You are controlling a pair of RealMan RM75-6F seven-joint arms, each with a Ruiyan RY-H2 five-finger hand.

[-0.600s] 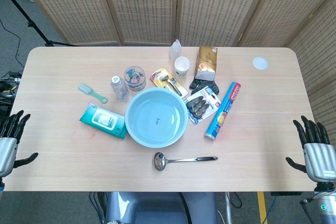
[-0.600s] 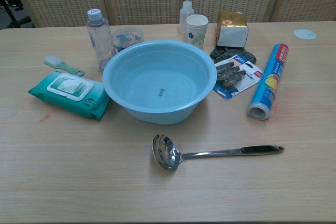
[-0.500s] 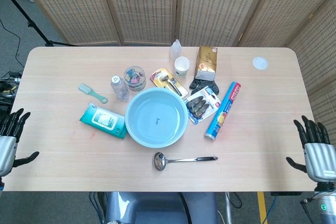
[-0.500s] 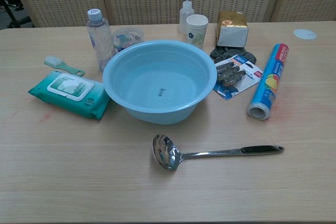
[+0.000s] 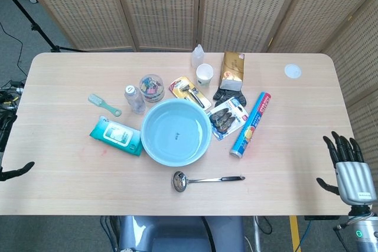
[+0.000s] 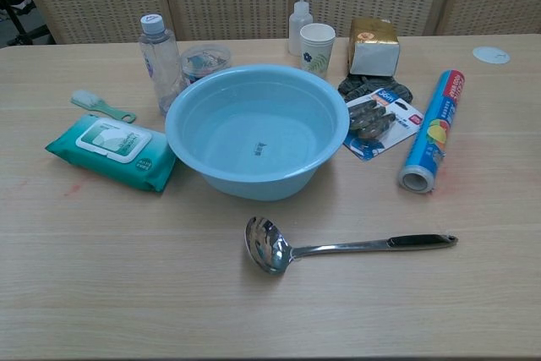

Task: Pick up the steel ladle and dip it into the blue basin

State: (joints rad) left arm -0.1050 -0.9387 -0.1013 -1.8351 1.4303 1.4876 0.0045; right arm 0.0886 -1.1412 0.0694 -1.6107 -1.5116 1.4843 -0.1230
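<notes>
The steel ladle (image 5: 207,179) lies flat on the table (image 5: 283,163) near the front edge, bowl to the left and black-tipped handle to the right; in the chest view the ladle (image 6: 338,248) sits just in front of the basin. The blue basin (image 5: 143,132) stands mid-table, its front wall (image 6: 254,182) facing the chest camera, empty inside. My right hand (image 5: 347,169) hovers off the table's right front corner, fingers spread, holding nothing. Only the thumb and a sliver of my left hand (image 5: 13,172) show at the left edge. Neither hand is near the ladle.
Left of the basin lie a green wipes pack (image 5: 116,136), a brush (image 5: 104,104) and a bottle (image 5: 134,98). Behind it stand a jar (image 5: 152,87), a paper cup (image 5: 204,75) and a gold box (image 5: 231,70). A blue foil roll (image 5: 250,124) lies to its right.
My left hand has slid leftward, almost out of the head view. The right hand has shifted slightly left. Ladle and basin have not moved.
</notes>
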